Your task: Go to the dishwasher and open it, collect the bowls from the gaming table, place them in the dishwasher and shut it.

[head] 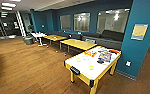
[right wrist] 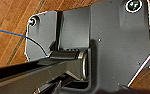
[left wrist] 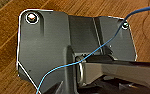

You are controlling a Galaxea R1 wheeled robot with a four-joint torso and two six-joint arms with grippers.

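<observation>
Gaming table (head: 87,65) with bowls (head: 91,67), yellow tables (head: 77,43) beyond; each end effector's state unclear.

Our left wrist plate (left wrist: 43,45) and right wrist plate (right wrist: 116,42) face straight down. A jointed bar (right wrist: 41,72) crosses beneath each. Both tools' fingers stay indistinct.

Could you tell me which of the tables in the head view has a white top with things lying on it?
The gaming table, nearest the camera beside the teal wall: white top, yellow edge, colourful boxes. Two tables behind are plain yellow; the farthest is also white with things on it.
</observation>
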